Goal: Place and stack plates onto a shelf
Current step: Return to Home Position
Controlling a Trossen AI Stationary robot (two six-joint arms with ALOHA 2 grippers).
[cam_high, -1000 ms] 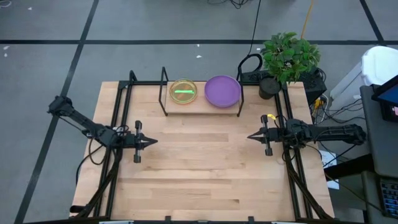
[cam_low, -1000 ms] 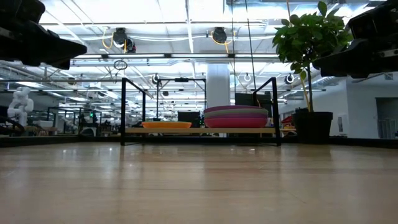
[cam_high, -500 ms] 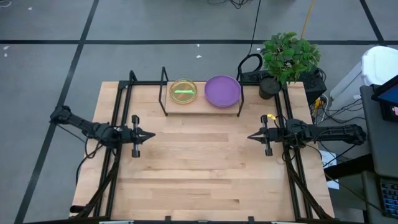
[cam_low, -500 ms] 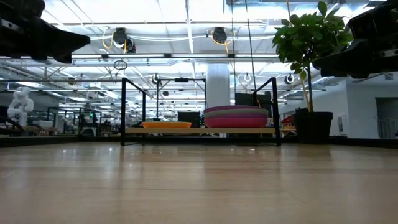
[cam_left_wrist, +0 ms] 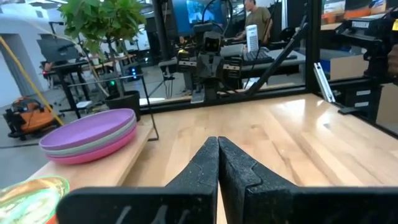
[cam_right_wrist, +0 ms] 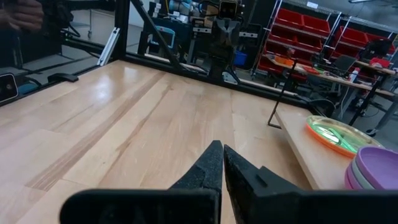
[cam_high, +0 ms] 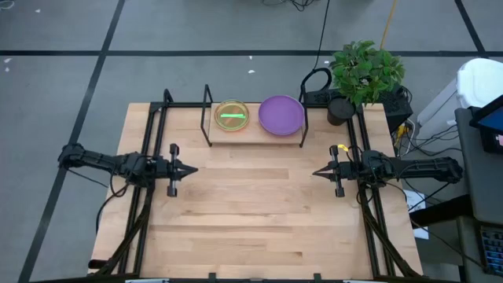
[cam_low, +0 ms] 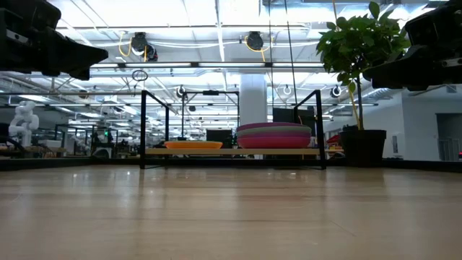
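Observation:
On the shelf (cam_high: pixel 253 135), a light-wood plank with black end frames at the table's far edge, two stacks rest. The large plates (cam_high: pixel 280 115) are piled with a purple one on top, seen too in the low view (cam_low: pixel 274 135) and left wrist view (cam_left_wrist: pixel 90 135). The small translucent plates (cam_high: pixel 233 115) form an orange and green pile beside them (cam_right_wrist: pixel 337 134). My left gripper (cam_high: pixel 193 169) hovers shut over the table's left side, pointing right. My right gripper (cam_high: pixel 314 172) hovers shut over the right side, pointing left. Neither is near the shelf.
A potted plant (cam_high: pixel 363 75) stands at the table's far right corner beside the shelf. Black frame rails (cam_high: pixel 149 149) run along the table's left and right sides. Bare wood (cam_high: pixel 251 212) stretches between and in front of both grippers.
My left arm has moved a little toward the table's far edge, staying shut. The right arm and the plates have kept still.

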